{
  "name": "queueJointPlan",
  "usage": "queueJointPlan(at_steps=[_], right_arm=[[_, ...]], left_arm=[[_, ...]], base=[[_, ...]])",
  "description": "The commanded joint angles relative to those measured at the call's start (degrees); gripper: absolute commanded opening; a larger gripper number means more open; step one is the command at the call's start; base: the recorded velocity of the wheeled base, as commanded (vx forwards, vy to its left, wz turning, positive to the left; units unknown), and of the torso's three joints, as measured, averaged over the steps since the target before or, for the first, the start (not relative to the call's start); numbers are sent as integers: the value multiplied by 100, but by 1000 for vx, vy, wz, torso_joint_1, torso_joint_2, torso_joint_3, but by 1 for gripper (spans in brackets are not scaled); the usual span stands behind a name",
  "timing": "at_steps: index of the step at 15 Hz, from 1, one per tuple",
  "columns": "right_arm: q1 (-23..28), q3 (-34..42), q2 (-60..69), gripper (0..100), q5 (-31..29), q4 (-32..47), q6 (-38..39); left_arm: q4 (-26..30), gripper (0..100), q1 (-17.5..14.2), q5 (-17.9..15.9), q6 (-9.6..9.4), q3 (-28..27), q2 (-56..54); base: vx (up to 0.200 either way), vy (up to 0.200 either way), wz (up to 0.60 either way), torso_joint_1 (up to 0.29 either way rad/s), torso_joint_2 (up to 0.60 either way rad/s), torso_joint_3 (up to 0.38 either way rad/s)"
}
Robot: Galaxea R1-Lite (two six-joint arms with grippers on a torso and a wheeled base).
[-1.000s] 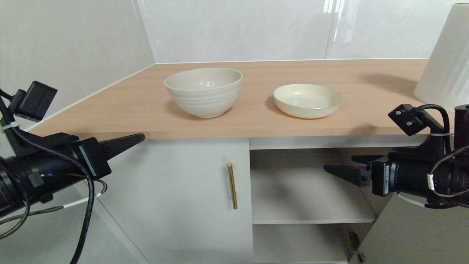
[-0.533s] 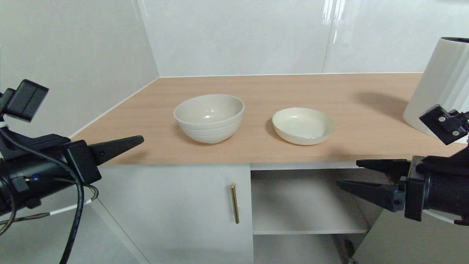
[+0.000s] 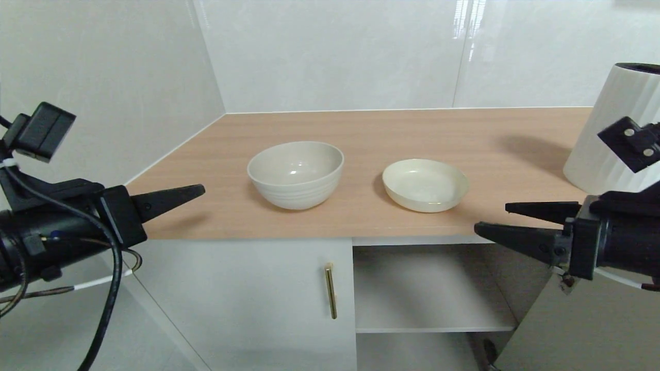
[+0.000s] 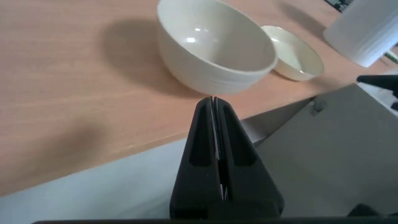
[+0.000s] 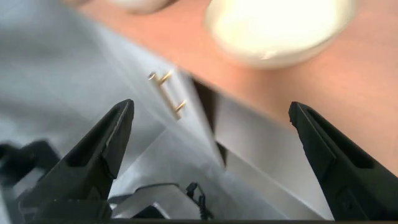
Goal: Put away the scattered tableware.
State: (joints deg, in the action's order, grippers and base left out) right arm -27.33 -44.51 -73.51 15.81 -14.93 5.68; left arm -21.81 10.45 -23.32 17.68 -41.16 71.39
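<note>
A deep off-white ribbed bowl (image 3: 295,174) stands on the wooden countertop (image 3: 361,134), with a shallow cream dish (image 3: 425,184) to its right. The left wrist view has the bowl (image 4: 214,45) and the dish (image 4: 292,52) just beyond my left gripper (image 4: 214,109), which is shut and empty. In the head view that gripper (image 3: 198,190) hovers off the counter's front left corner. My right gripper (image 3: 492,217) is open at the counter's front edge, right of the dish, nothing between its fingers. The right wrist view has the dish (image 5: 280,28) beyond the spread fingertips (image 5: 124,112).
A tall white ribbed cylinder (image 3: 611,129) stands at the counter's right end. Below, the left cabinet door with a brass handle (image 3: 330,289) is closed. The right compartment stands open, with a white shelf (image 3: 428,293) inside and its door (image 3: 577,330) swung out under my right arm.
The head camera has risen, so the whole scene sits lower. My right gripper has lifted from in front of the open cabinet to the counter's edge. The bowls have not moved.
</note>
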Motion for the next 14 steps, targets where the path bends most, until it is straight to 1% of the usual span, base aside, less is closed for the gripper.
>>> queueJointPlan(at_steps=[1, 2, 3, 4, 5, 6, 7, 8, 9, 10, 11, 12, 13, 14], right_arm=[[35, -770, -647, 100, -298, 439, 153], [105, -1183, -902, 100, -377, 483, 293], [123, -1666, -1139, 100, -614, 597, 328], [123, -2264, -1438, 100, -1071, 1054, 328], [123, -2765, -1649, 100, -1493, 1572, 364], [105, -2950, -1755, 100, -1722, 1836, 557], [105, -2914, -1781, 100, -1731, 1836, 908], [105, -2923, -1851, 100, -1774, 1836, 1014], [105, -2932, -1834, 100, -1783, 1836, 1023], [105, -2923, -1781, 100, -1801, 1836, 1032], [105, -2897, -1728, 100, -1845, 1845, 1032], [96, -2871, -1719, 100, -2003, 1836, 1040], [79, -2871, -1719, 100, -2196, 1836, 1032], [70, -2862, -1719, 100, -2275, 1836, 1040]], left_arm=[[239, 0, 1, 38, 166, -499, 297], [467, 0, 1, 47, 368, -903, 473], [836, 0, 1, 47, 491, -1290, 622], [1372, 0, 1, 73, 518, -1676, 798], [1882, 0, 1, 170, 518, -2028, 947], [2269, 0, 10, 337, 518, -2353, 1079], [2462, 0, 54, 513, 526, -2670, 1220], [2629, 0, 168, 750, 579, -3012, 1431], [2805, 0, 423, 1260, 746, -3285, 1641], [2822, 0, 722, 1937, 966, -3355, 1861], [2814, 0, 915, 2446, 1124, -3390, 1984], [2796, 0, 1144, 2728, 1203, -3417, 2037], [2770, 0, 1311, 2789, 1300, -3522, 2081], [2770, 0, 1399, 2798, 1414, -3619, 2125]], base=[[0, 0, 0, 0, 0, 0], [0, 0, 0, 0, 0, 0], [0, 0, 0, 0, 0, 0], [0, 0, 0, 0, 0, 0], [0, 0, 0, 0, 0, 0], [0, 0, 0, 0, 0, 0], [0, 0, 0, 0, 0, 0], [0, 0, 0, 0, 0, 0], [0, 0, 0, 0, 0, 0], [0, 0, 0, 0, 0, 0], [0, 0, 0, 0, 0, 0], [0, 0, 0, 0, 0, 0], [0, 0, 0, 0, 0, 0], [0, 0, 0, 0, 0, 0]])
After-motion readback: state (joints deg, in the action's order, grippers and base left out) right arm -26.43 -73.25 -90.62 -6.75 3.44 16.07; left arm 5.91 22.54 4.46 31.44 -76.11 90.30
